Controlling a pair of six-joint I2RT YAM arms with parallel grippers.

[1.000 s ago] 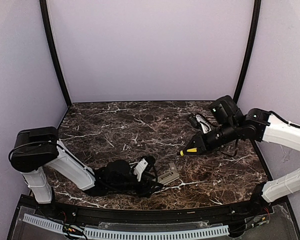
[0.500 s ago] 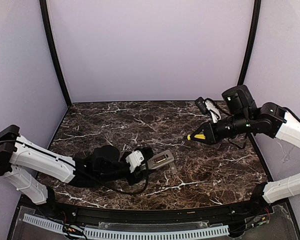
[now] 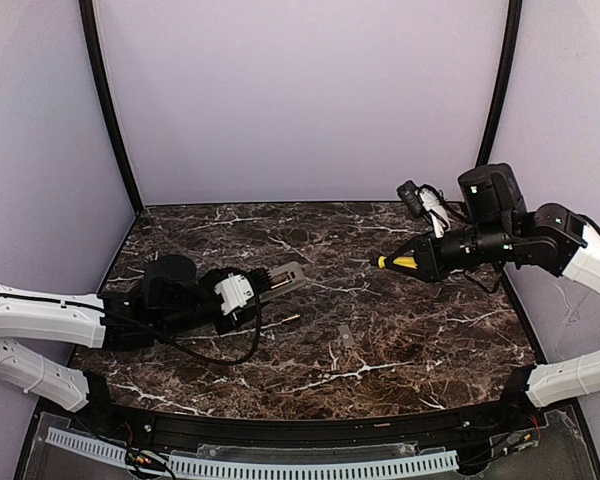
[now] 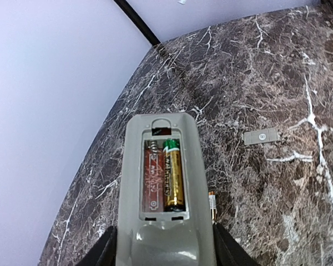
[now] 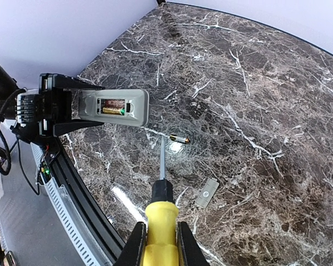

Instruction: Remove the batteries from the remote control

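Holding the remote control (image 4: 195, 183) raised above the left side of the marble table (image 3: 430, 330), the left gripper (image 3: 255, 290) grasps its lower end, while the right gripper (image 5: 160, 244) is clenched round the yellow screwdriver (image 5: 160, 219). We see one battery (image 4: 173, 176) seated in the open bay and a second battery (image 5: 179, 139) loose on the table (not far from the grey cover (image 5: 205, 193)). To free the seated cell well, we would pry gently at one end with the blade tip, keeping the remote low and steady.
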